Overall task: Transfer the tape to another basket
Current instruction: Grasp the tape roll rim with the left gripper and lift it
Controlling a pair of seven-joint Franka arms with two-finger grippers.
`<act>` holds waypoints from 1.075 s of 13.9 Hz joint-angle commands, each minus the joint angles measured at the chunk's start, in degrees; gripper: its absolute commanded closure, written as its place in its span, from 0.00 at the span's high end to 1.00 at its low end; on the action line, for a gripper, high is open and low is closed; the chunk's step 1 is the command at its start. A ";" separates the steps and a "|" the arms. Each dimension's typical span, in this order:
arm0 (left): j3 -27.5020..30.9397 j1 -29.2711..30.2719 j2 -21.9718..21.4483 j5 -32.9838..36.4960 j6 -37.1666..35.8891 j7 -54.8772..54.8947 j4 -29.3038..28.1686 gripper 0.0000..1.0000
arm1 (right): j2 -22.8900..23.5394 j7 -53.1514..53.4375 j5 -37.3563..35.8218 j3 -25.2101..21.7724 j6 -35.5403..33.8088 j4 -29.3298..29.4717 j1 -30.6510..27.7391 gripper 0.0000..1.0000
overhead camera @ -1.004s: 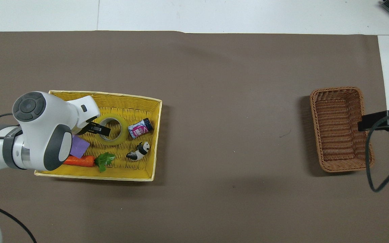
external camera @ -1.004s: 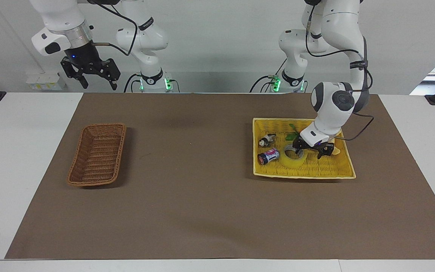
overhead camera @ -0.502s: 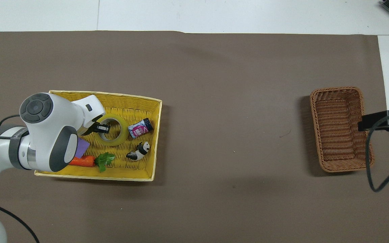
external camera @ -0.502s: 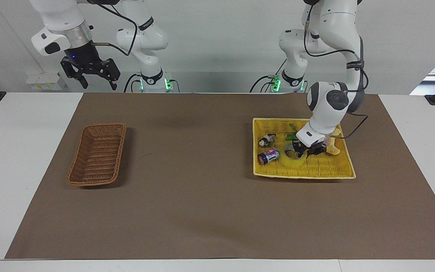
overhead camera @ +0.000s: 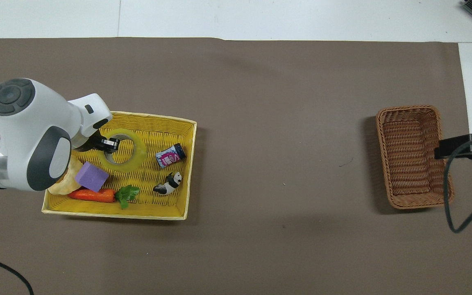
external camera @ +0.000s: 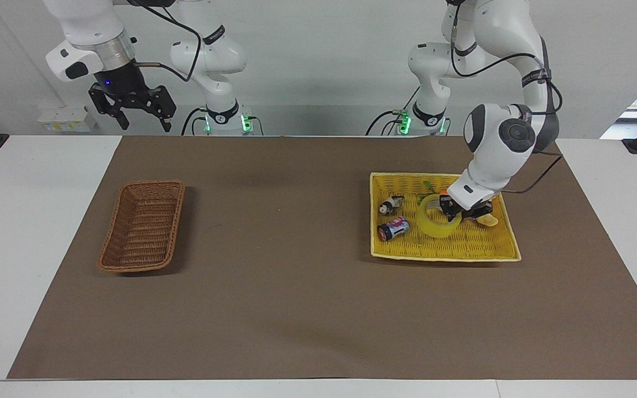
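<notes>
No writing can be read; the small can [overhead camera: 171,155] carries a purple and white label whose letters are too small to tell. It lies on its side in the yellow tray [overhead camera: 191,164], which sits toward the left arm's end of the table. With it in the tray are a panda figure [overhead camera: 169,183], a carrot [overhead camera: 92,195] with green leaves, a purple block [overhead camera: 91,176] and a pale yellowish lump [overhead camera: 66,184].

The tape [external camera: 434,225] is tilted up on its edge over the tray, lifted off the weave. The left gripper [external camera: 457,209] pinches its wall, one finger through the hole and one outside.

The brown basket [external camera: 142,225] stands toward the right arm's end, near that end's edge of the brown mat [external camera: 296,309], with nothing in it.

The right gripper [external camera: 133,105] waits with jaws spread wide, up over the right arm's end of the table, beside the basket.
</notes>
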 commanded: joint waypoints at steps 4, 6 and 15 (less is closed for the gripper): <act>0.16 1.11 -2.52 0.19 -7.01 -0.83 6.70 0.00 | -0.78 -0.98 1.44 0.38 0.09 -0.64 -0.96 1.00; 0.07 0.42 -2.53 -1.03 -6.31 -0.83 6.70 0.00 | -0.78 -0.98 1.44 0.38 0.09 -0.55 -0.96 1.00; -4.94 -6.34 -1.56 -12.72 -2.11 -10.49 10.57 0.00 | -0.78 -0.98 1.44 0.38 0.09 -0.64 -0.96 1.00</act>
